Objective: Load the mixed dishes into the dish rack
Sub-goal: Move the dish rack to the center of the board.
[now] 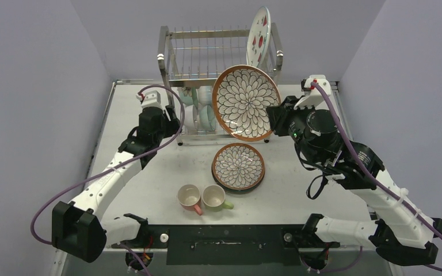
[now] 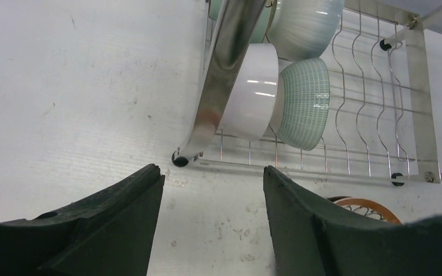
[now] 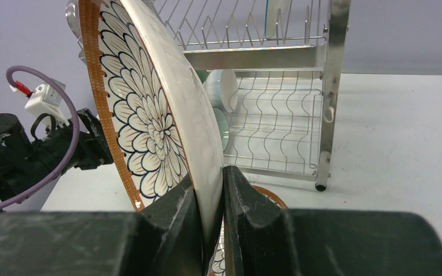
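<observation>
The dish rack [image 1: 218, 63] stood at the far middle of the table [image 1: 161, 172], a two-tier steel wire frame. On its upper tier, at the right end, a strawberry plate [image 1: 259, 35] stood on edge in the dividers. On the lower tier, at the left end, a white bowl [image 2: 250, 92] and a mint-green bowl [image 2: 305, 103] stood on edge, touching one another, with further bowls behind them.

The large petal plate [image 1: 246, 102] was held off the table in front of the rack's right half, steeply tilted, with its patterned face toward the overhead camera. The right gripper [image 3: 210, 195] was pinching this plate at its rim, one finger on each face. Whether the plate touched the rack could not be determined.

A smaller petal plate [image 1: 239, 167] lay flat on the table, near the rack's front and below the held plate. Nearer the arm bases, the pink mug [image 1: 189, 196] and the green mug [image 1: 214, 196] sat just beside each other, the pink one on the left.

The left gripper [image 2: 213, 178] hung well above the table, just in front of the rack's front left post. Its fingers were spread, with only bare table showing between them, and it touched no dish.
</observation>
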You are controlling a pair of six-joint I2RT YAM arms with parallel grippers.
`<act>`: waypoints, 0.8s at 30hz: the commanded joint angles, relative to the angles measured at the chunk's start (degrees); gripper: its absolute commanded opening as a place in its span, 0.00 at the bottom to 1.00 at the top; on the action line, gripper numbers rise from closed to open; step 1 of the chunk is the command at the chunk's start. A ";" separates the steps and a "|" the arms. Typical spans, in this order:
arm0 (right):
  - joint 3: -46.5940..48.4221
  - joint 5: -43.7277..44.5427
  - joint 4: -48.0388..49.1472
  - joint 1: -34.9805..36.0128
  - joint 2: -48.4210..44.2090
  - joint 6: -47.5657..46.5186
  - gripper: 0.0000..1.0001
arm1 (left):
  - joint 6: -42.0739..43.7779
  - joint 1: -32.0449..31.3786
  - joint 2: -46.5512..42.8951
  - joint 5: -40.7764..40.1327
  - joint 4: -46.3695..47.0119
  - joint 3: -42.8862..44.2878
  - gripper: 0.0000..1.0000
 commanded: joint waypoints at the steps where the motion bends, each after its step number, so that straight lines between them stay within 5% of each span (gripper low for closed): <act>1: 4.63 1.74 8.71 0.50 -3.20 0.78 0.00 | -1.30 0.51 3.10 -2.36 10.55 -0.90 0.60; 14: 6.11 1.36 7.06 0.50 -4.24 1.29 0.00 | -1.24 1.36 8.78 -2.28 21.55 -4.03 0.37; 24: 5.45 0.95 6.76 0.50 -5.05 2.34 0.00 | 0.14 1.48 11.48 -3.28 24.83 -5.09 0.37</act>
